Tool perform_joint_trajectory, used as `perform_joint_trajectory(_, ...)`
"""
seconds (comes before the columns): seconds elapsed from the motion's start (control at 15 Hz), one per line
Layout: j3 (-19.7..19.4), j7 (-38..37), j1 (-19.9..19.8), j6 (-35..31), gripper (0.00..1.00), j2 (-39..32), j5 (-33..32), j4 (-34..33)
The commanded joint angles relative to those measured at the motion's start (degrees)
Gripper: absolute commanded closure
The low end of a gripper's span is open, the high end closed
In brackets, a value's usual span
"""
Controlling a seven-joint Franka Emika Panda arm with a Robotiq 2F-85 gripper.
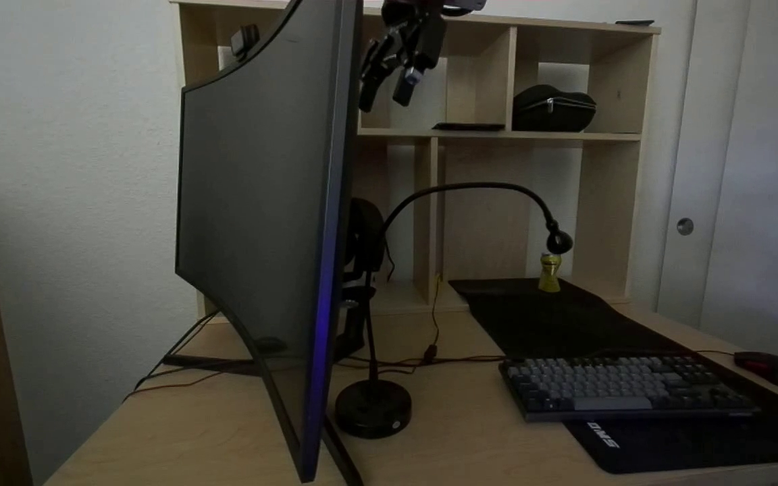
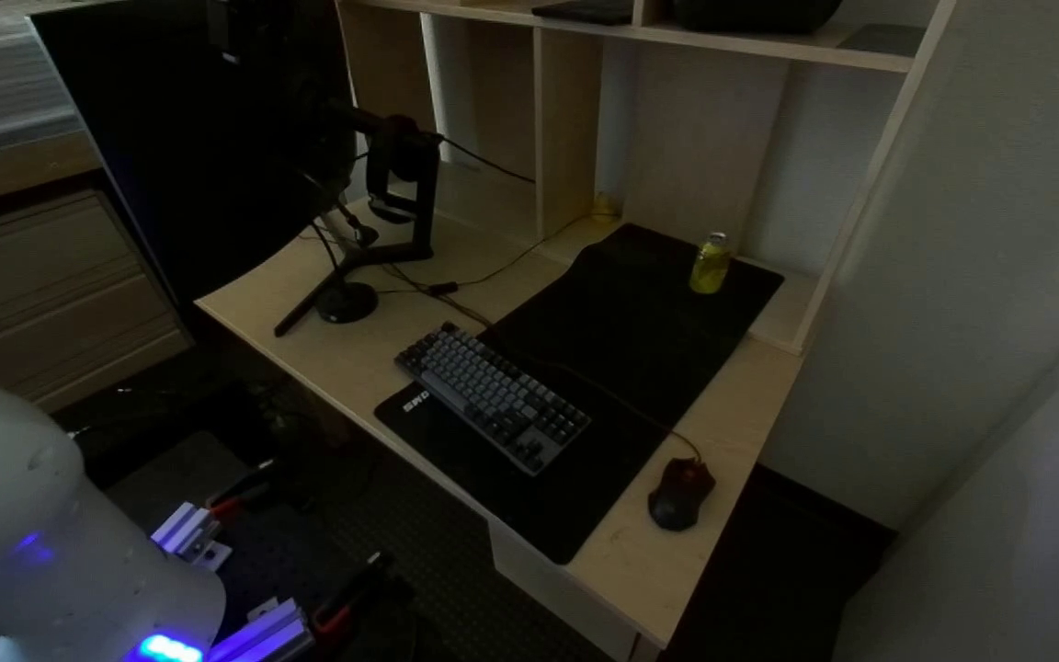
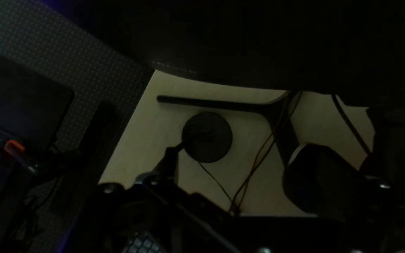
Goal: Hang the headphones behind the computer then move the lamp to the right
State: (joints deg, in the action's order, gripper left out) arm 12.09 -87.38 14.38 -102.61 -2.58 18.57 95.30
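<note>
Lamp (image 1: 373, 409) whole in an exterior view, base (image 3: 207, 142) in wrist view

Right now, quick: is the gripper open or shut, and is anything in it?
Gripper: open, its jaws standing apart in an exterior view, with nothing seen held between them.

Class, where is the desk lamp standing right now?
In an exterior view, the lamp's round base rests on the desk, just right of the monitor and left of the keyboard.
</note>
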Motion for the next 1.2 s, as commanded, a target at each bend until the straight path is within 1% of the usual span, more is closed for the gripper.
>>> perform_joint_trajectory(0.0,0.21,-10.87,0.13,2.3,0.0,2.22,-3.71,3.78)
perform_joint_trajectory(0.07,0.33,-14.0,0.26,2.85,0.0,2.98,-4.71,5.35)
perform_joint_trajectory(0.13,0.42,-16.87,0.33,2.7,0.0,0.31,-6.19,4.6)
perform_joint_trajectory(0.33,0.27,-24.65,0.26,3.66,0.0,-2.0,-8.09,6.76)
perform_joint_trajectory(0.4,-0.07,-26.38,0.03,4.63,0.0,-3.71,-7.99,6.5)
perform_joint_trajectory(0.47,0.25,-23.49,0.28,3.5,0.0,-1.68,-7.49,6.09)
perform_joint_trajectory(0.67,-0.19,-25.58,0.33,3.71,0.0,-4.31,-7.6,6.52)
perform_joint_trajectory(0.8,-0.24,-25.8,0.32,3.75,0.0,-4.37,-7.6,6.5)
perform_joint_trajectory(1.13,-0.61,-26.58,0.64,2.04,0.0,-10.44,-8.15,5.61)
